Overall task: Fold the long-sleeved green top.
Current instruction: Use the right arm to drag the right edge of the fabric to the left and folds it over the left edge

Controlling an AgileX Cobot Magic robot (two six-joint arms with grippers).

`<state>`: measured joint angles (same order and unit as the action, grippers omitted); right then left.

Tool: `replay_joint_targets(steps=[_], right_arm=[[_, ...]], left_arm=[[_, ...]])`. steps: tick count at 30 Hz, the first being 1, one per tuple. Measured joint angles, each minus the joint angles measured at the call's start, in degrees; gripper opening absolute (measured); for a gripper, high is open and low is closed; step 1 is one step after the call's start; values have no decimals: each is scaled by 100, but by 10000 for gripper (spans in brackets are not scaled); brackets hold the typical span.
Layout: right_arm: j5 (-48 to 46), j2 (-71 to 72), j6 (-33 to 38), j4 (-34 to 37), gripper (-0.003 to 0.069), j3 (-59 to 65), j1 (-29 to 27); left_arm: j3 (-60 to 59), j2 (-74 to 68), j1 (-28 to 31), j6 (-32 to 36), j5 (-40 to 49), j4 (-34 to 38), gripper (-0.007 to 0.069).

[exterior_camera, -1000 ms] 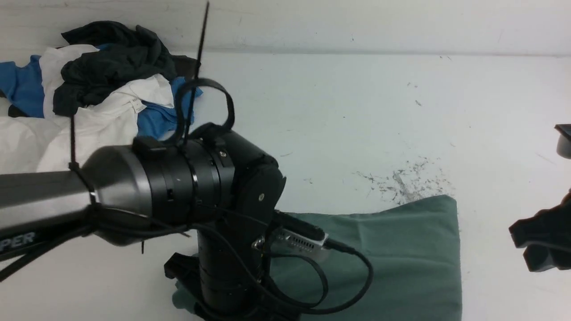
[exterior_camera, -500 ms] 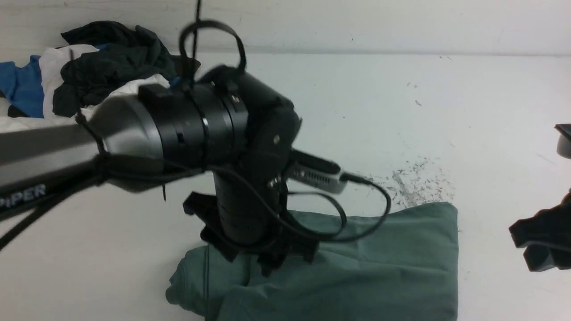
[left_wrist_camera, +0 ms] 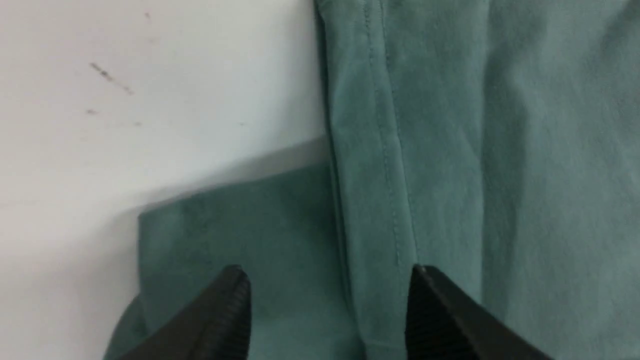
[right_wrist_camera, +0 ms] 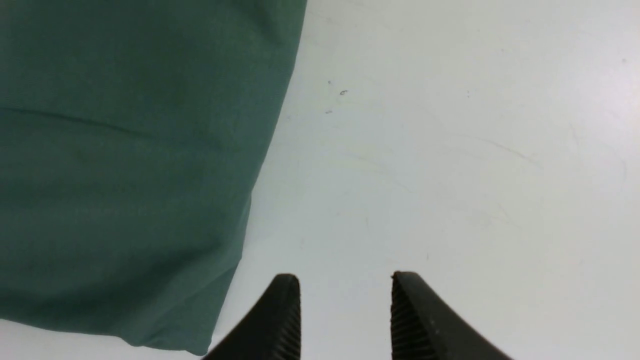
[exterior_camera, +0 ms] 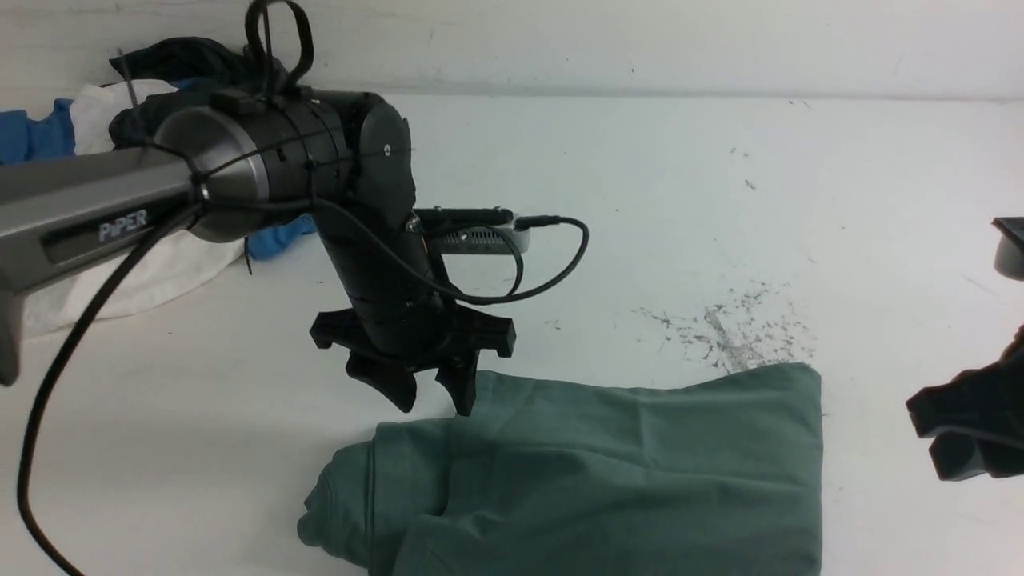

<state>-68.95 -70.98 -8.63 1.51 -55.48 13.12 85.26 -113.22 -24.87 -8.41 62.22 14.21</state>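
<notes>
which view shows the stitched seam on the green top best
The left wrist view: the seam runs sharp down the green long-sleeved top between the open left gripper fingers. The front view shows the whole folded top but only faint creases. The right wrist view shows a plain edge, no stitching.

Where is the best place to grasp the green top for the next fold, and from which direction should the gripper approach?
Probably the bunched left end of the green long-sleeved top, pinched from above. There the cloth rolls into a raised, rounded edge that fingers can get under, while the middle lies flat on the table. The left gripper, open and empty, hangs just above the top's far edge near that end, so it is best placed.
</notes>
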Motion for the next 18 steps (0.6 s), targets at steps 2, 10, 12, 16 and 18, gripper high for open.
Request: replay_joint_targets(steps=[2, 10, 12, 16, 18], right_arm=[[5, 0, 0, 5, 244, 0, 0], [6, 0, 0, 34, 244, 0, 0], [6, 0, 0, 51, 244, 0, 0], [11, 0, 0, 91, 244, 0, 0], [11, 0, 0, 103, 244, 0, 0]], left_arm=[[0, -156, 6, 92, -69, 114, 396], [0, -448, 6, 581, -270, 545, 373], [0, -448, 6, 651, -270, 565, 331], [0, -448, 10, 810, -285, 799, 179], [0, -448, 13, 932, -289, 926, 94]])
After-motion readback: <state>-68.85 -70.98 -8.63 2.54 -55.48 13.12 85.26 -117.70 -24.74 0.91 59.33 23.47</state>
